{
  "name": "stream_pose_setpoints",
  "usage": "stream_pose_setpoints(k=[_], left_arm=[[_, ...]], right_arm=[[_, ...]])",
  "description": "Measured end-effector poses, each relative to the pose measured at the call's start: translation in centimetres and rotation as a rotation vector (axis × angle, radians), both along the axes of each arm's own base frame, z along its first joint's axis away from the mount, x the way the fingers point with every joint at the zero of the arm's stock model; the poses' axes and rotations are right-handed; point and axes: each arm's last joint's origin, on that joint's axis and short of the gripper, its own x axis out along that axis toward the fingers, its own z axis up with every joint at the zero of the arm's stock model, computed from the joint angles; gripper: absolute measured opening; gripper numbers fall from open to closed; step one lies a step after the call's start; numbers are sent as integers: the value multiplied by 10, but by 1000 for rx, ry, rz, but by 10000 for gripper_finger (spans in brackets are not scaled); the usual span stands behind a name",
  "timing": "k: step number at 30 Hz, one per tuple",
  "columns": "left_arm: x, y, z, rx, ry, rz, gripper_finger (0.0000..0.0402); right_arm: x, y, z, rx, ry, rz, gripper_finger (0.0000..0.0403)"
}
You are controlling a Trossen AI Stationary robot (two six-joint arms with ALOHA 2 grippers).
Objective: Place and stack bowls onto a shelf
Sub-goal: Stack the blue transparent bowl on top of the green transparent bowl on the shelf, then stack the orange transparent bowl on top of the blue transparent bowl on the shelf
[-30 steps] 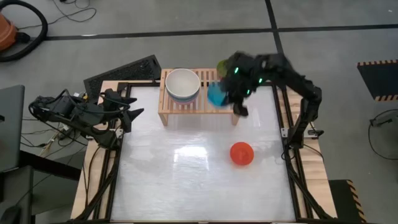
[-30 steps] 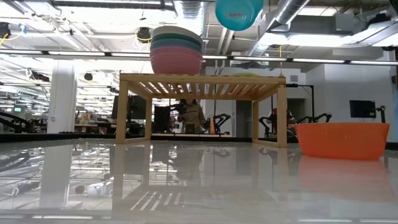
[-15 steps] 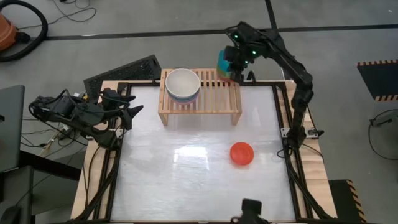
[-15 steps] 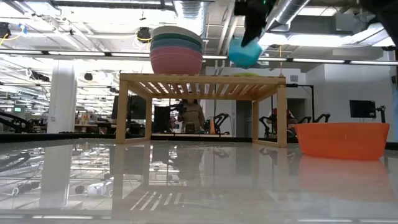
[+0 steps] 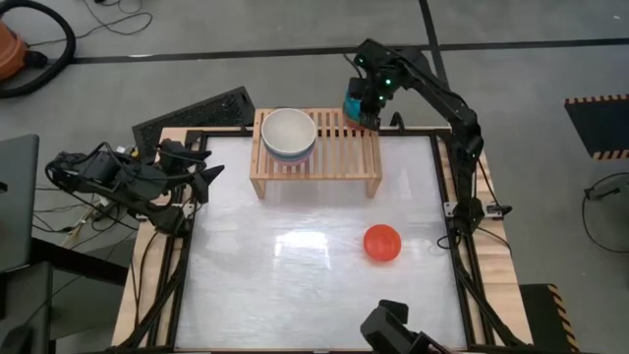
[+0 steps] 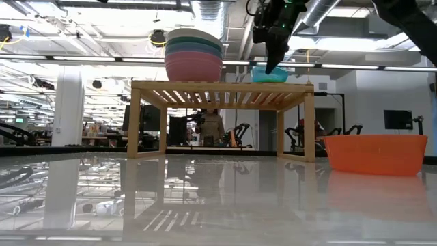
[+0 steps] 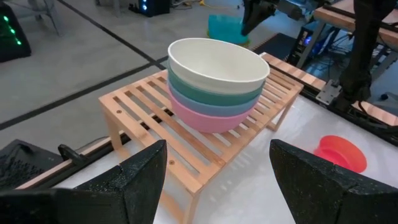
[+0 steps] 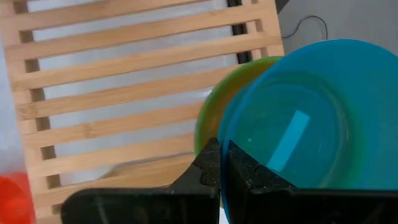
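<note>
My right gripper (image 5: 366,106) is shut on the cyan bowl (image 8: 298,118) at the far right corner of the light-wood shelf (image 5: 314,162). The cyan bowl (image 6: 270,74) sits level over the olive-green bowl (image 8: 210,121), whose rim shows beside it. A stack of larger bowls (image 5: 289,136), cream-white on top, then teal, blue-grey and pink, stands on the shelf's left part. The orange-red bowl (image 5: 381,243) rests on the table near its right side. No purple bowl shows. My left gripper (image 5: 208,177) waits open at the table's left edge. My right gripper pinches the cyan bowl's rim (image 8: 229,134) between its two fingers, one inside the bowl and one outside. The fingers (image 6: 272,58) come from above, pointing down. The bowl sits level, mouth up, on the olive-green bowl on the shelf.
A black slatted panel (image 5: 197,110) lies beyond the table's far left corner. A dark object (image 5: 393,329) shows at the near edge. The table between the shelf and the near edge is bare except for the orange-red bowl. A person (image 6: 212,126) is in the room behind.
My right gripper has carried the cyan bowl from high above the shelf's near right side toward the far edge and down. The bowl, tipped half a second ago, now sits level on the olive-green bowl on the shelf.
</note>
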Motion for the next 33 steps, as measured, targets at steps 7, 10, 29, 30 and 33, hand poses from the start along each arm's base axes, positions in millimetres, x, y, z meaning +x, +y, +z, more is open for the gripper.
stream_pose_setpoints(k=[7, 10, 29, 30, 33], left_arm=[[0, 0, 0, 18, 4, 8, 268], [0, 0, 0, 20, 6, 7, 268], [0, 0, 0, 19, 5, 6, 268], [0, 0, 0, 19, 4, 6, 268], [0, 0, 1, 18, 2, 6, 268]], right_arm=[[-4, -2, 0, 3, 10, -13, 22], [-4, -2, 0, 1, 7, -13, 24], [-13, 27, 35, -37, -102, -70, 103], [-17, 34, 43, -44, -122, -75, 103], [-23, 60, 62, -36, -185, -90, 104]])
